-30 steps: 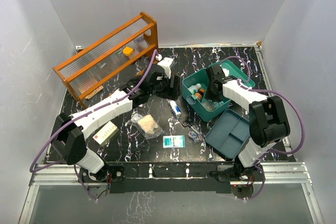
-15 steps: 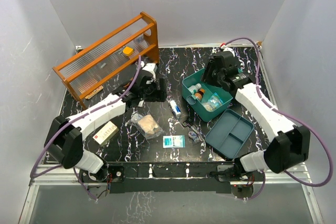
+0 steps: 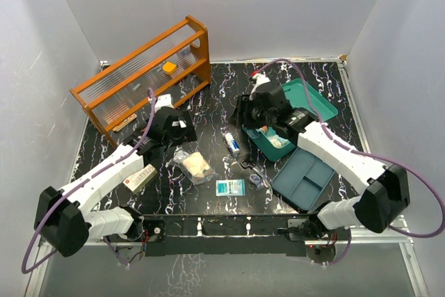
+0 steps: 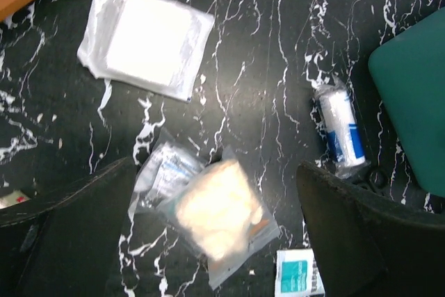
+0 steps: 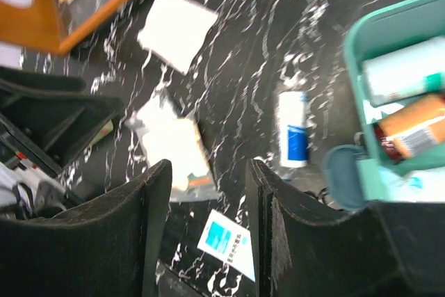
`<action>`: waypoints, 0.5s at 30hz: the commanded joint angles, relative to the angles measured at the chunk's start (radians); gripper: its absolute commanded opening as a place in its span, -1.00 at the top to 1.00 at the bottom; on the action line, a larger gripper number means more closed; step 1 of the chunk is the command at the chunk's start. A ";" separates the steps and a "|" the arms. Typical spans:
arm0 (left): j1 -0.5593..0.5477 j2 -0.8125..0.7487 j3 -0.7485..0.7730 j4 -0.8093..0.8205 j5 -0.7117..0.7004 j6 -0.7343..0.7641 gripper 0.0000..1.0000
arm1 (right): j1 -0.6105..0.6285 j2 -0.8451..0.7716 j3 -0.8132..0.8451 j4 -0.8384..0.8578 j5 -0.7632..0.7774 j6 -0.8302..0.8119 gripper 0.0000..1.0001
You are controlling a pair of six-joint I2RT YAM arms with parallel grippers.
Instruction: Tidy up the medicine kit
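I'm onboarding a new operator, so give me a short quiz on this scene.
1. True or false: the kit lid is shut.
2. The blue-labelled roll lies: A inside the kit, B on the table, C on the lid.
3. Fill in: the orange bottle lies in the ___.
Key: 1 false; 2 B; 3 kit.

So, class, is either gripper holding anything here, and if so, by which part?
Nothing is held. The left gripper and the right gripper both hang open above the table, with nothing between the jaws.
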 commanded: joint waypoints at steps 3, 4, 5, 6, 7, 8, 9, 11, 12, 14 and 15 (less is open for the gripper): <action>0.005 -0.137 -0.097 -0.116 0.053 -0.122 -0.93 | 0.126 0.088 0.006 0.059 -0.048 -0.028 0.11; 0.005 -0.157 -0.117 -0.133 0.070 -0.149 -0.93 | 0.148 0.102 0.005 0.062 -0.043 -0.020 0.11; 0.005 -0.174 -0.133 -0.150 0.086 -0.180 -0.93 | 0.169 0.121 0.006 0.065 -0.030 -0.013 0.10; 0.005 -0.188 -0.145 -0.168 0.099 -0.200 -0.94 | 0.190 0.141 0.006 0.068 -0.022 -0.012 0.10; 0.006 -0.199 -0.154 -0.182 0.115 -0.220 -0.95 | 0.209 0.162 0.006 0.072 -0.021 -0.018 0.09; 0.006 -0.207 -0.161 -0.190 0.130 -0.236 -0.95 | 0.226 0.190 0.010 0.071 -0.019 -0.021 0.09; 0.006 -0.215 -0.171 -0.192 0.148 -0.249 -0.95 | 0.244 0.218 0.017 0.064 -0.015 -0.022 0.10; 0.007 -0.229 -0.202 -0.174 0.197 -0.270 -0.94 | 0.261 0.277 0.031 0.045 0.001 -0.013 0.14; 0.007 -0.235 -0.217 -0.163 0.217 -0.288 -0.86 | 0.271 0.303 0.035 0.037 0.008 -0.009 0.16; 0.006 -0.244 -0.254 -0.129 0.259 -0.315 -0.71 | 0.287 0.358 0.035 0.039 0.014 -0.002 0.22; 0.007 -0.247 -0.273 -0.097 0.279 -0.329 -0.63 | 0.293 0.376 0.034 0.041 0.016 0.004 0.24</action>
